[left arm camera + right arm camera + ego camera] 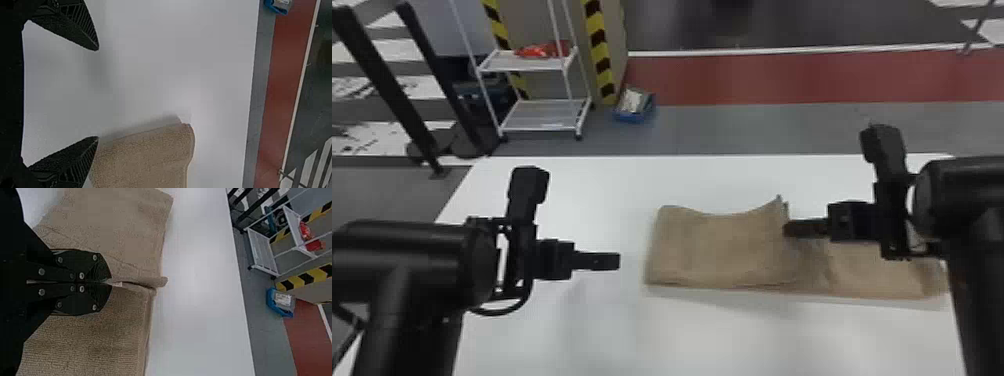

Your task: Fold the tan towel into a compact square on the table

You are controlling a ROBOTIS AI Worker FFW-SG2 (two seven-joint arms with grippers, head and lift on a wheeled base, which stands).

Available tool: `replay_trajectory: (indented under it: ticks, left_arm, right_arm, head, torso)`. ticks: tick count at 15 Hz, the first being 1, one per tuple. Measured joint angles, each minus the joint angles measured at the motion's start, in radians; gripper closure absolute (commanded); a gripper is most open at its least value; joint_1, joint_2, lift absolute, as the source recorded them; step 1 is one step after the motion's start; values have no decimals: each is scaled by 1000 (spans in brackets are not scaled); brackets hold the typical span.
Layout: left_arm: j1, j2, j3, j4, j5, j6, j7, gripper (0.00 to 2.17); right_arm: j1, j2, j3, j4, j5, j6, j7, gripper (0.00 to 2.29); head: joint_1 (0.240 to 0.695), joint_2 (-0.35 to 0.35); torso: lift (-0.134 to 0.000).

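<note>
Pinching a raised edge [156,281] of the tan towel [722,250] lying toward the right of the table [642,330], the right gripper [109,282] is likely shaping a fold; over the table's left, the left gripper [618,261] is hovering, fingers [80,29] parted, presumably leaving room.

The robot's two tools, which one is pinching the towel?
The right tool: its fingers are shut on the towel. The left tool is open and holds nothing.

From the head we look forward and down on the worktop [632,335]; from each wrist we look closer, both catching the towel [722,250].
</note>
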State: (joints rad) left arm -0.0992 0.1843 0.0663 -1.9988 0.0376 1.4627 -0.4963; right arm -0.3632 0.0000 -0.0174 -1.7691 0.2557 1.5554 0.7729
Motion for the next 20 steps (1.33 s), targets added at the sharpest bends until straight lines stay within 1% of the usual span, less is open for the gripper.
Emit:
replay_trajectory:
  ticks: [3,4,7,9,11,14,16,20]
  left_arm:
    - [2,1,11,-1,2,-12,-1,76]
    - [2,1,15,-1,4,-22,-1,76]
    - [-1,-3,17,-1,10,-36,1,76]
    - [-2,-7,14,-4,13,-37,4,76]
    - [-1,-8,15,-6,13,-35,4,76]
    - [3,-5,20,-8,14,-34,4,80]
    - [3,-5,18,-8,16,-36,6,80]
    - [7,-10,12,-9,16,-34,8,80]
  right_arm:
    - [-1,0,-65,-42,-44,14,19,1332]
    - [11,0,-73,-42,-47,14,20,1328]
    - [28,0,-82,6,-44,15,12,1328]
    - [31,0,-74,10,-45,15,2,1332]
    - [34,0,-74,-40,-50,15,1,1328]
    - [39,0,-137,-121,-84,15,16,1328]
    - [47,-3,-164,-106,-93,15,14,1328]
    - [60,-5,-161,-47,-89,15,7,1328]
  head:
    - [695,83]
    - [695,83]
    - [695,77]
    - [695,74]
    - [695,73]
    - [695,62]
    - [695,53]
    - [695,45]
  torso:
    - [-124]
    - [-124]
    - [-124]
    - [-124]
    - [-124]
    - [-124]
    - [-124]
    - [-124]
